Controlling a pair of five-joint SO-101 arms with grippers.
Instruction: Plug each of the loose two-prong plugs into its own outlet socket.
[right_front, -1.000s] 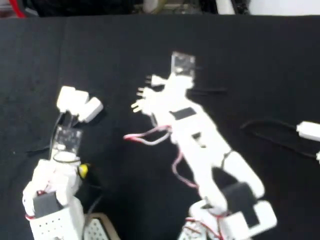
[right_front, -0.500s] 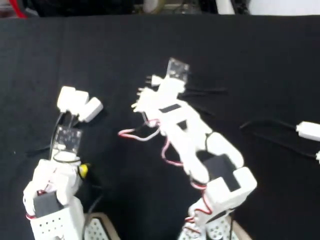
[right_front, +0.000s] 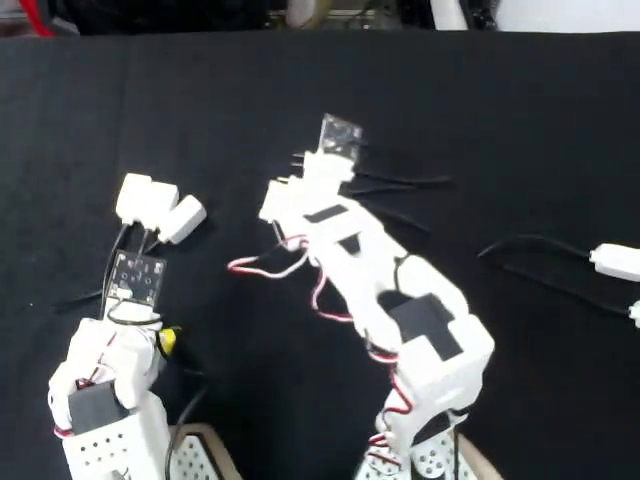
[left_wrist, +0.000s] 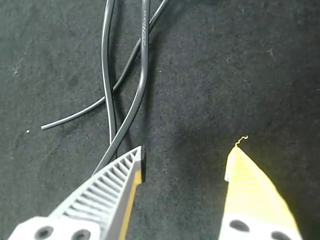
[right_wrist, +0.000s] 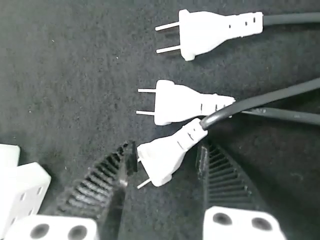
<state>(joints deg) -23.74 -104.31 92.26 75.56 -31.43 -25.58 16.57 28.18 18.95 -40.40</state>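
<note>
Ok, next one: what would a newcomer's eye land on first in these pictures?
The three white plugs lie bright on the black cloth, with the nearest plug between the open fingers of the right gripper. At the left of the high view, the white outlet blocks sit just ahead of the left gripper, which hangs open over loose black cables.

Two-prong plugs: three, one between the jaws of the right end effector, two just beyond. Outlet sockets: three, near the left end effector.

Black table: plugs, outlet sockets, cords
</note>
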